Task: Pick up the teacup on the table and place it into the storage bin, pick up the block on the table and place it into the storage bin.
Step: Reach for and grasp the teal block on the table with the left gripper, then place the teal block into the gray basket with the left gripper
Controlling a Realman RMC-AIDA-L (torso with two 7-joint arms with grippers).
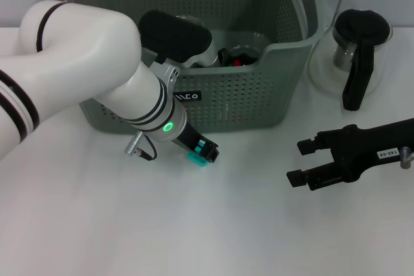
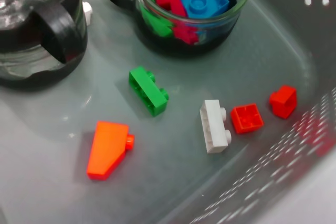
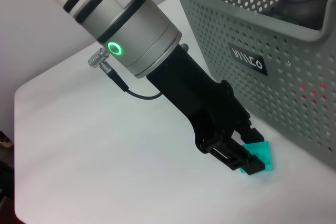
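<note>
A teal block [image 1: 196,157] lies on the white table just in front of the grey-green storage bin [image 1: 259,98]. My left gripper [image 1: 207,152] reaches down to it, and in the right wrist view its black fingers [image 3: 242,160] are closing on either side of the teal block [image 3: 258,154], which rests on the table. A glass teacup [image 2: 189,11] with a black handle stands inside the bin [image 2: 257,72], holding several coloured blocks. My right gripper [image 1: 299,162] hovers open over the table to the right, holding nothing.
A glass pitcher [image 1: 359,53] with black lid and handle stands on the table right of the bin. Inside the bin are another glass pot [image 2: 37,30] and loose green [image 2: 148,90], orange [image 2: 107,149], white [image 2: 214,126] and red [image 2: 247,118] blocks.
</note>
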